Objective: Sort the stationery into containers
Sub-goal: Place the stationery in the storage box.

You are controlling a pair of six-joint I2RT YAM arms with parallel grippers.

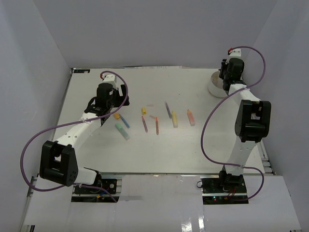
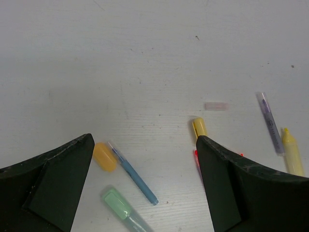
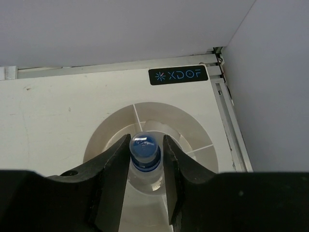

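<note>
My left gripper [image 2: 145, 140] is open and empty, hovering over the table at the left end of the scattered stationery [image 1: 107, 112]. Below it lie a small yellow-orange eraser [image 2: 104, 156], a blue pen [image 2: 135, 176] and a green highlighter [image 2: 118, 204]. A short yellow piece [image 2: 199, 127], a purple pen [image 2: 270, 123] and a yellow highlighter [image 2: 292, 154] lie to the right. My right gripper [image 3: 146, 145] is shut on the blue-capped clear bottle [image 3: 145, 149], upright over the round white divided tub [image 3: 164, 113] at the back right [image 1: 212, 87].
More pens lie in a row mid-table: red [image 1: 144, 123], orange [image 1: 157, 125], an orange highlighter [image 1: 191, 117] and a pale pink eraser [image 1: 150, 104]. The enclosure's walls stand close behind and right of the tub. A metal rail [image 3: 231, 125] runs along the table's right edge.
</note>
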